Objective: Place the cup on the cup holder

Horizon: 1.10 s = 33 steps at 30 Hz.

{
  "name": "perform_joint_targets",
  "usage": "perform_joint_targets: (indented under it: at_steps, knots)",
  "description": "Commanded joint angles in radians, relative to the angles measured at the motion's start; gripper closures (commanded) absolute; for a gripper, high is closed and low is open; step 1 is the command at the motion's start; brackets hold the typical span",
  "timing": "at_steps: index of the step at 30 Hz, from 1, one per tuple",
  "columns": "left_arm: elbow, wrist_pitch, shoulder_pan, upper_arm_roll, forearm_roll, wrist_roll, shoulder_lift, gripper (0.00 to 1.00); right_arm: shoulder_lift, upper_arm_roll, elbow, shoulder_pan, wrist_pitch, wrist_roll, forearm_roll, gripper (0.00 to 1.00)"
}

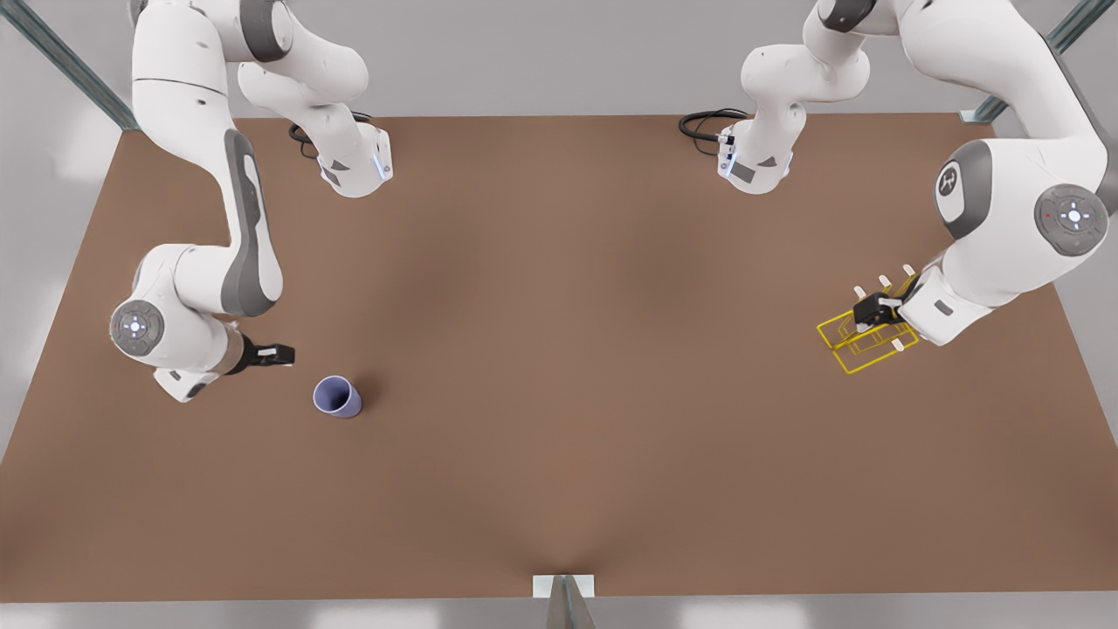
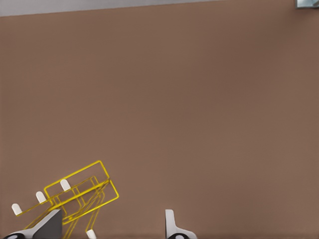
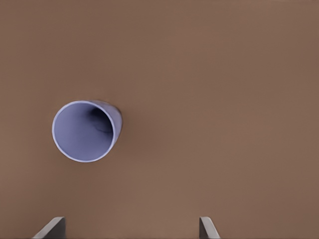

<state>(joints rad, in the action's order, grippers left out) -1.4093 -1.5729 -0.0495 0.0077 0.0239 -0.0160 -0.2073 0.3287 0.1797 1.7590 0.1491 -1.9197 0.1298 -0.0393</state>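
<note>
Standing upright on the plain brown counter [image 1: 559, 349], the small lavender-blue tapered cup [image 1: 337, 397] with no handle has its open mouth turned up, and nothing touches it. Take the cup as your landmark. Your right claw [image 1: 281, 355] hangs just beside it, toward the front view's left and slightly farther back, with a bare strip of counter between them. In the right wrist view you look straight down into the cup [image 3: 85, 131], and the two grey fingertips [image 3: 50, 229] of the right claw stand wide apart with nothing between them; the cup sits off to one side of the gap, not inside it.

Well apart from the cup, across the counter toward the front view's right, you will find the thin yellow wire-frame cup holder [image 1: 866, 345], a rack of rectangular loops with slanted prongs ending in small white tips. Your left claw [image 1: 876, 310] sits right over the rack's back part. In the left wrist view the rack [image 2: 79, 191] lies by one fingertip [image 2: 46, 226], the other fingertip is spread far from it over bare counter, and the claw is open. You cannot tell whether a finger touches the wire.
</note>
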Motion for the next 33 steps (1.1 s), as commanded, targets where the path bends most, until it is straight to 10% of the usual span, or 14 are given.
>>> perform_joint_targets:
  at_steps: [1, 33]
  knots:
    - [0.001, 0.001, 0.0, 0.0, 0.001, -0.009, 0.0, 0.0, 0.033, 0.004, -0.019, 0.021, -0.099, 0.019, -0.007, 0.0]
    - [0.0, 0.001, 0.002, 0.003, 0.001, -0.006, -0.018, 0.0, 0.196, -0.011, 0.106, 0.161, -0.404, -0.167, -0.073, 0.0]
